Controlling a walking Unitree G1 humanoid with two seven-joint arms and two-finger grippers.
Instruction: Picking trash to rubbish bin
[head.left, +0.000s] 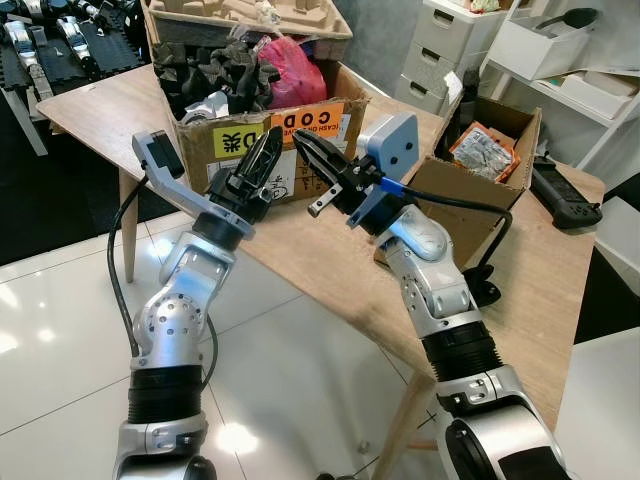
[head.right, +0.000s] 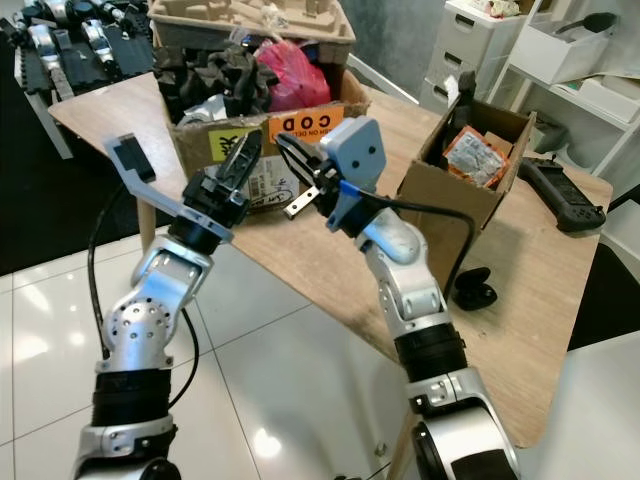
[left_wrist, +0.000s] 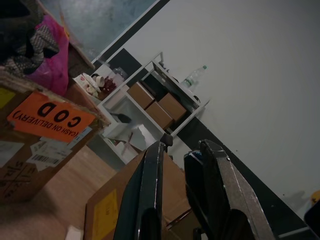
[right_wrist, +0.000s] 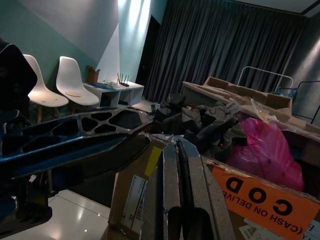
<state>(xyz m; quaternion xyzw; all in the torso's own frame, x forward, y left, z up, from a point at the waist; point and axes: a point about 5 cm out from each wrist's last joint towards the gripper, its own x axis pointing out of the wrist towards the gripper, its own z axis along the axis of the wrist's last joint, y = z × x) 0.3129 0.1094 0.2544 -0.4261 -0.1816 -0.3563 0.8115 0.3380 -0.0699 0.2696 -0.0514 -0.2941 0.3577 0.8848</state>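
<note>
Hands raised before a box of rubbish

Wooden bench (head.left: 300, 250) stretches across the scene from the robot's left to its right. On its left part stands a large cardboard box (head.left: 255, 120) with an orange COD label, stuffed with dark foam scraps (head.left: 215, 75) and a pink plastic bag (head.left: 290, 70); this looks like the trash to be cleared. No rubbish bin can be made out.

Left hand (head.left: 262, 160) is lifted on a bent arm, its black fingers slightly parted, gripping nothing, pointing up at the front wall of the box. Just beside it, right hand (head.left: 318, 165) is raised the same way, angled toward the left one, with fingers pressed together and empty. The two fingertips stand near each other but apart.

Further right sits a smaller open cardboard box (head.left: 490, 150) holding a crumpled packet.

Judging from this, the grasp has not begun. A good pick would mean rising over the box rim, spreading the fingers, and choosing one loose piece on top.
</note>
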